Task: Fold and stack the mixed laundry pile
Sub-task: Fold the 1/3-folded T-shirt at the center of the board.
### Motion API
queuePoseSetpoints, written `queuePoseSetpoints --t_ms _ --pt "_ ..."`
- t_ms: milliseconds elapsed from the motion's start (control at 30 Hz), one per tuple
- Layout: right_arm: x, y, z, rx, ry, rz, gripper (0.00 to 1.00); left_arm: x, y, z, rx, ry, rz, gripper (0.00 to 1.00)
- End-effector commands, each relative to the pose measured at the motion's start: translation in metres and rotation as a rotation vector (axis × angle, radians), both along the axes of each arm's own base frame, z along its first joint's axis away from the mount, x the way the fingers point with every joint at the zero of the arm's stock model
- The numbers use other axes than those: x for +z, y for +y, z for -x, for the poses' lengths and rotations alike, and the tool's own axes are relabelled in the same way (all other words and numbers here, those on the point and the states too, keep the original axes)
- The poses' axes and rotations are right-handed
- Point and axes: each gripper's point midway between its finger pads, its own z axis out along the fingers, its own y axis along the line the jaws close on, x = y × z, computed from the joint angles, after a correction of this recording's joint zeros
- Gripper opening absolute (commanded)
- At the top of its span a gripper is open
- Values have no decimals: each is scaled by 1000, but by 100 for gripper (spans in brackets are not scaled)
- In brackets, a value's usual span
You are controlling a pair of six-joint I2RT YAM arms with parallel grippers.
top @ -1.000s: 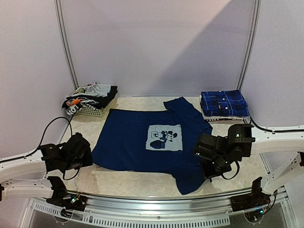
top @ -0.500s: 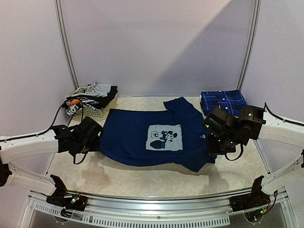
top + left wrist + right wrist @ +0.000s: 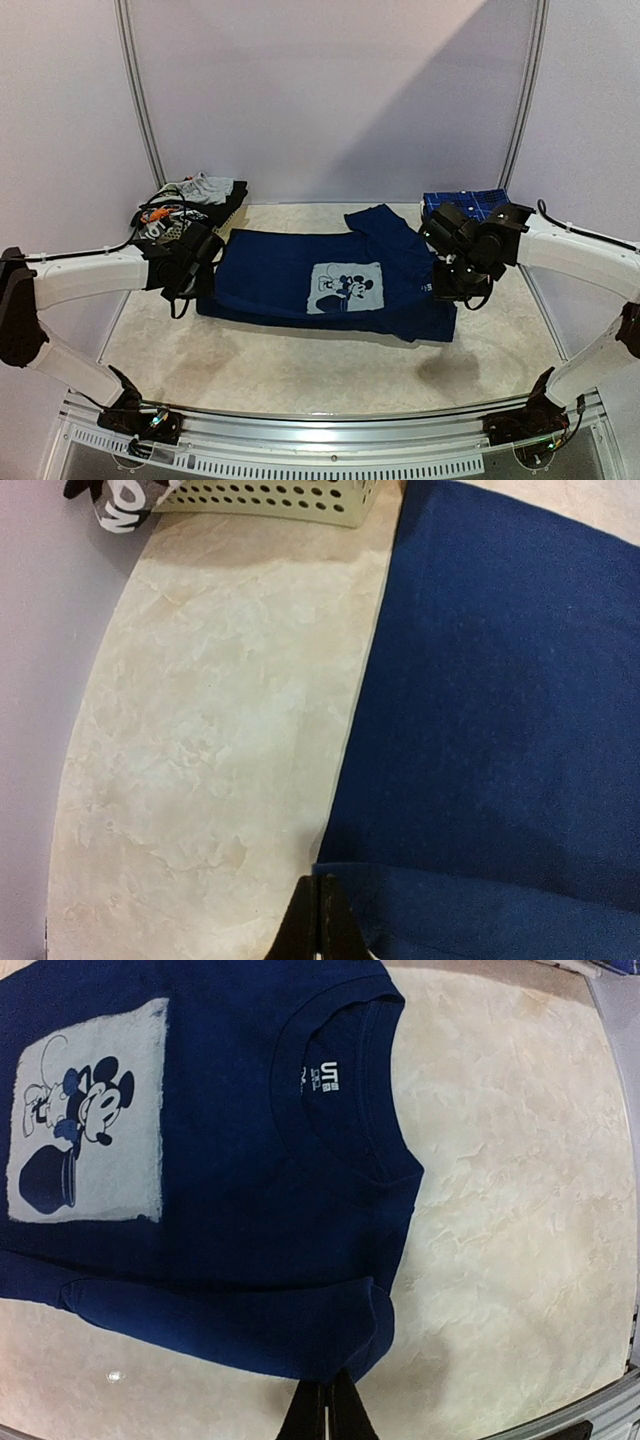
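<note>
Navy T-shirt (image 3: 300, 285) lies at centre of table (image 3: 300, 375), near edge doubled over. Left gripper (image 3: 322, 925) at nine o'clock and right gripper (image 3: 328, 1408) at three o'clock each pinch that edge, jaws tight. Recommend carrying both corners level toward twelve o'clock.

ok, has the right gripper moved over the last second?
Yes. The right gripper has travelled from the front toward the folded plaid shirt at the back, pulling the near edge of the navy T-shirt over with it.
</note>
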Motion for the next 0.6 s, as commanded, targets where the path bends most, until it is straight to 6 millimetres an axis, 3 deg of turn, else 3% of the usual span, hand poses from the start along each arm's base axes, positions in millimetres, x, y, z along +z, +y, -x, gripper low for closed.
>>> queuePoseSetpoints --t_ms 0,567 --pt "3 3 -21 13 -17 -5 0 7 -3 -22 1 -20 -11 0" --pt "-17 -6 -62 -2 34 60 0 -16 5 -55 39 52 -94 0"
